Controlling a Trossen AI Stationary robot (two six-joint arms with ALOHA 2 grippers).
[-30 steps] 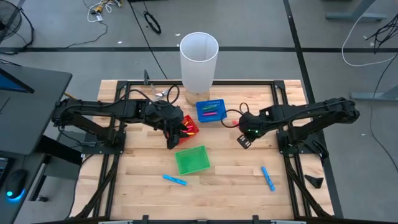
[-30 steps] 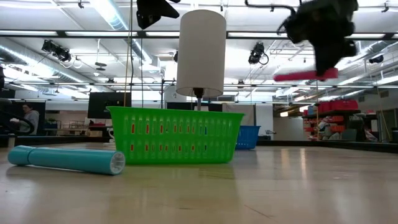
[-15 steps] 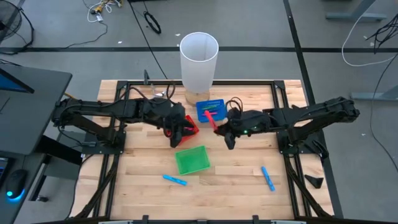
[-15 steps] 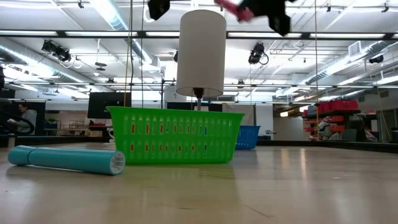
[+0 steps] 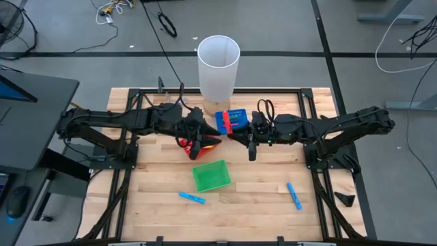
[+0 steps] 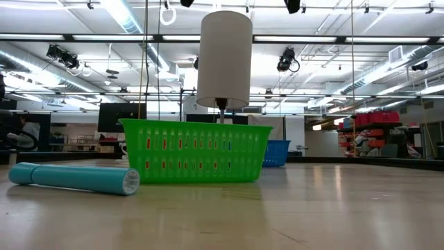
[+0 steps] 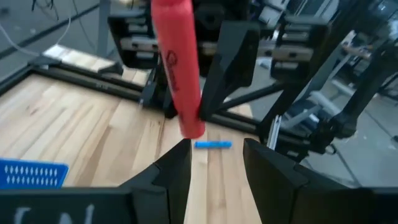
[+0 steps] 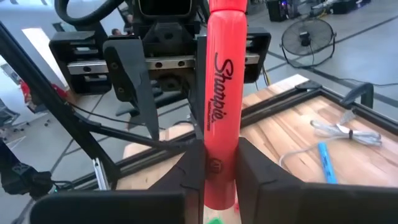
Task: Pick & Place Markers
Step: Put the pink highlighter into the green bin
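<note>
My right gripper [image 5: 237, 134] [image 8: 221, 155] is shut on a red marker [image 8: 222, 93] and holds it high over the table's middle. The marker's free end [image 7: 191, 124] points up. My left gripper is open and faces it, with the marker just off the gap between its fingertips. I see no touch. Two light blue markers [image 5: 192, 197] [image 5: 294, 195] lie flat on the wood near the front. In the low view both grippers are above the picture's top. My right gripper pinches the red marker near one end [image 8: 219, 183] between its two fingers [image 8: 193, 171]. The fingers lie level and come from the table's right, and the marker stands crosswise to them. It is lifted clear of the table, its printed barrel and free end sticking up from the fingertips.
A red basket [image 5: 202, 142] sits under my left gripper and a blue basket [image 5: 233, 119] just behind the two grippers. A green basket [image 5: 209, 175] stands nearer the front. A tall white cylinder [image 5: 218, 65] stands at the far edge. Black frame rails border the tabletop.
My right gripper has risen and gone toward the table's left, tipping from pointing down to level. It has carried the red marker, which now points up. My left gripper has tipped upward and risen a little above the red basket.
</note>
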